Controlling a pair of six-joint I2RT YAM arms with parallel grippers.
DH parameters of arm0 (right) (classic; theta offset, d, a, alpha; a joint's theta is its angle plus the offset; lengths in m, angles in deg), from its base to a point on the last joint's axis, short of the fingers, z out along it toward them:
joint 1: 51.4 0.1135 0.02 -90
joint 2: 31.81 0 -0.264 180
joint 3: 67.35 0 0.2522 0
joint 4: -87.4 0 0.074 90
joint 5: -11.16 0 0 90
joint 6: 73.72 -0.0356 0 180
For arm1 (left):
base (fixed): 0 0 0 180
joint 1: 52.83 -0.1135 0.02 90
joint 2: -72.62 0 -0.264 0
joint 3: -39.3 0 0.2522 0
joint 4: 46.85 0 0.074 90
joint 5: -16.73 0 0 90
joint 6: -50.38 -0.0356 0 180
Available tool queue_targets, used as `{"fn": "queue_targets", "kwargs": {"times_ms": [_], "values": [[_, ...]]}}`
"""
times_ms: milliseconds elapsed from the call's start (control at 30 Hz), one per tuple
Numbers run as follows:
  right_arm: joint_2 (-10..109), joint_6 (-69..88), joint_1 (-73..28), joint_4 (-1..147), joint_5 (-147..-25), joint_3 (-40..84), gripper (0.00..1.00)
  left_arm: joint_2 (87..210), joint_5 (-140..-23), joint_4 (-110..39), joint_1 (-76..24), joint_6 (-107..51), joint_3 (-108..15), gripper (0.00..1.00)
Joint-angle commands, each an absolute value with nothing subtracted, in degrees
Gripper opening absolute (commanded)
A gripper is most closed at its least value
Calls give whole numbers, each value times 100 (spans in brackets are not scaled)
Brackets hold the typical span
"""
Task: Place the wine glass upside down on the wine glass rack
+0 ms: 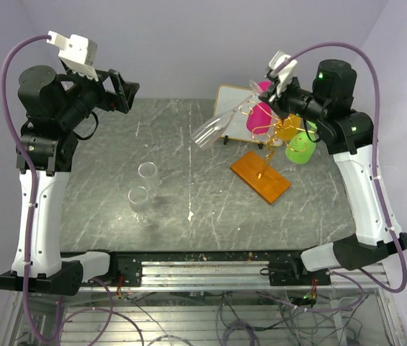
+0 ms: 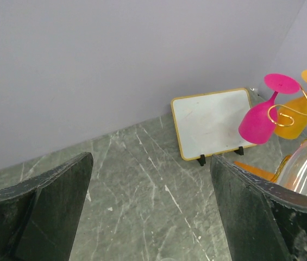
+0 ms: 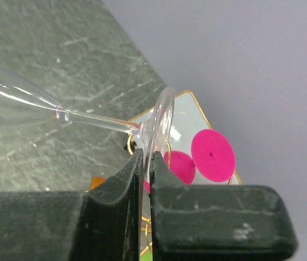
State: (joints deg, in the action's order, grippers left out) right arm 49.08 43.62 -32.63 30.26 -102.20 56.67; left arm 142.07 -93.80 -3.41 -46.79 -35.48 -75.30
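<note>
My right gripper [image 1: 261, 92] is shut on the foot of a clear wine glass [image 1: 214, 128], which it holds tilted in the air, bowl pointing left and down. In the right wrist view the gripper [image 3: 146, 157] pinches the round foot, and the stem and bowl [image 3: 12, 103] run out to the left. The gold wire rack [image 1: 275, 133] on its orange-brown base [image 1: 261, 176] stands just right of the glass and holds pink [image 1: 259, 115], orange and green [image 1: 300, 148] glasses upside down. My left gripper [image 1: 124, 90] is open and empty, high at the back left.
Two clear glasses [image 1: 142, 194] stand upright on the marble table at centre left. A gold-framed white panel [image 1: 233, 101] leans behind the rack; it also shows in the left wrist view [image 2: 213, 120]. Purple walls close the back and sides.
</note>
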Motion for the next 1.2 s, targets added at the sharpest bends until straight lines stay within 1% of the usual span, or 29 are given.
{"fn": "queue_targets", "kwargs": {"times_ms": [0, 167, 567, 1167], "values": [[4740, 5249, -2879, 2599, -9614, 5489, 0, 14094, -9321, -431, -4746, -3638, -7396, 99], [4653, 5516, -2556, 2701, -8889, 5084, 0, 14049, -9403, -475, -4812, -3631, -7304, 98], [4666, 6092, -2050, 2975, -7416, 4534, 0, 14034, -9519, -537, -4896, -3642, -7200, 97], [4728, 6558, -1889, 3407, -6202, 4209, 0, 14074, -9542, -550, -4931, -3655, -7218, 96]]}}
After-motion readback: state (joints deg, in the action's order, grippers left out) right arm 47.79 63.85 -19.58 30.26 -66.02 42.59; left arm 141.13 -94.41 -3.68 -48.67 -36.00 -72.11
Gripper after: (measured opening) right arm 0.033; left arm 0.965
